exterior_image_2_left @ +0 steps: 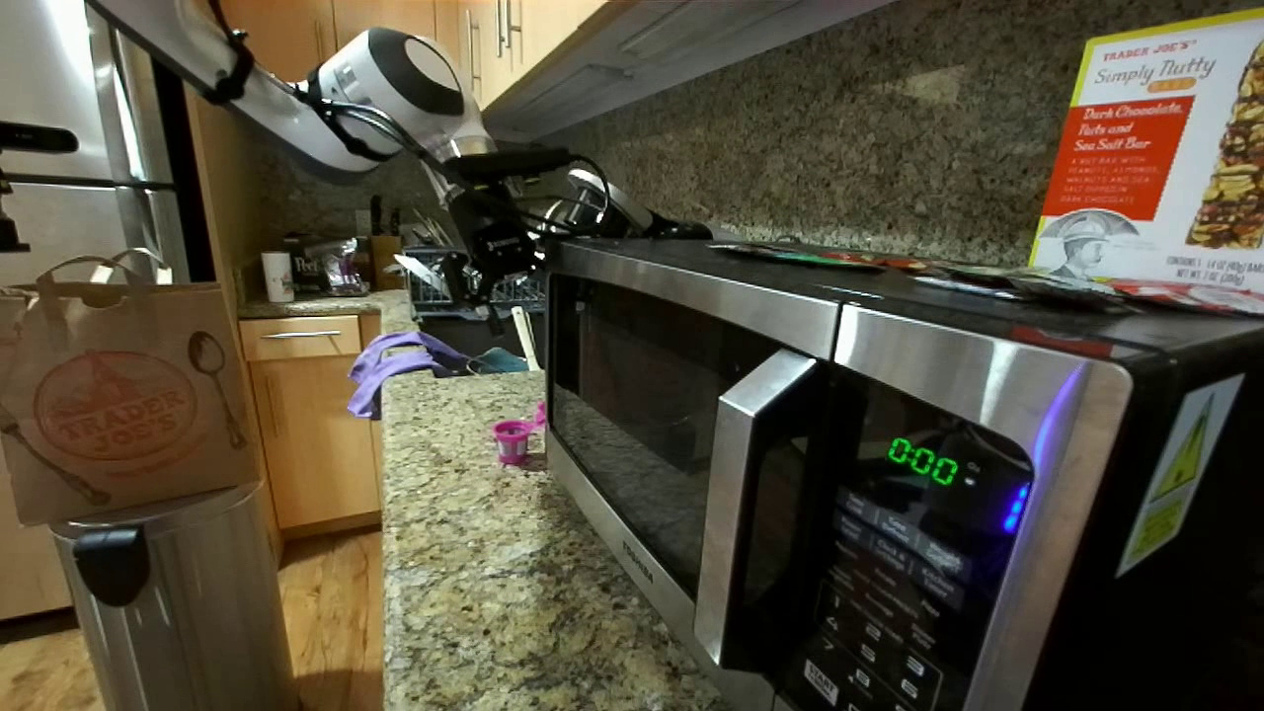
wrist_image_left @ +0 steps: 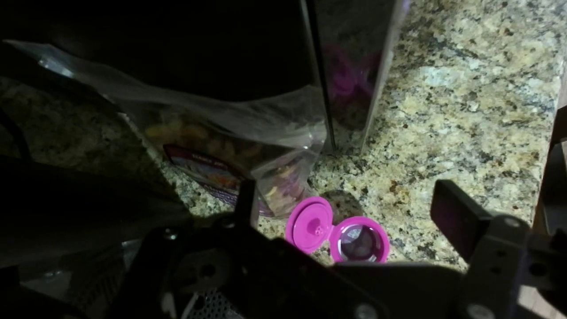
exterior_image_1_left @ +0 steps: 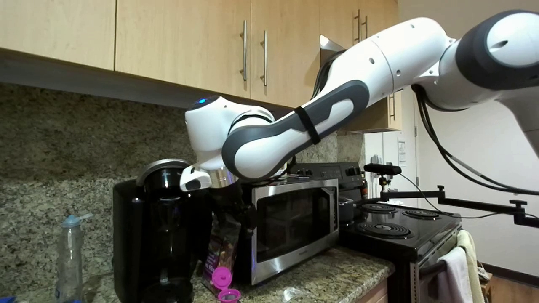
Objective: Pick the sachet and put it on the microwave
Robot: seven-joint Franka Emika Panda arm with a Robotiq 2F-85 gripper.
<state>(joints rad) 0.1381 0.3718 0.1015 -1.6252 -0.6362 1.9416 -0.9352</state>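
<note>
The sachet [exterior_image_1_left: 221,248] is a clear, dark-looking bag with a purple label and brownish contents. It stands upright on the counter between the coffee maker and the microwave [exterior_image_1_left: 294,219]. In the wrist view, the sachet [wrist_image_left: 230,146] lies at upper left, along the dark side of the microwave [wrist_image_left: 350,88]. The microwave [exterior_image_2_left: 671,434] has a silver front, dark door and vertical handle; the sachet is hidden behind it in that exterior view. My gripper [wrist_image_left: 347,204] is open and empty, pointing down above the counter; its left finger overlaps the sachet's lower edge in the view. The gripper [exterior_image_2_left: 494,281] also shows beyond the microwave.
A magenta cup with open lid [wrist_image_left: 359,239] stands on the counter below the jaws. The black coffee maker [exterior_image_1_left: 156,235] stands close beside the gripper. Flat packets [exterior_image_2_left: 1027,281] and a yellow-edged carton [exterior_image_2_left: 1136,148] are on the microwave's top. Cabinets [exterior_image_1_left: 181,46] hang above.
</note>
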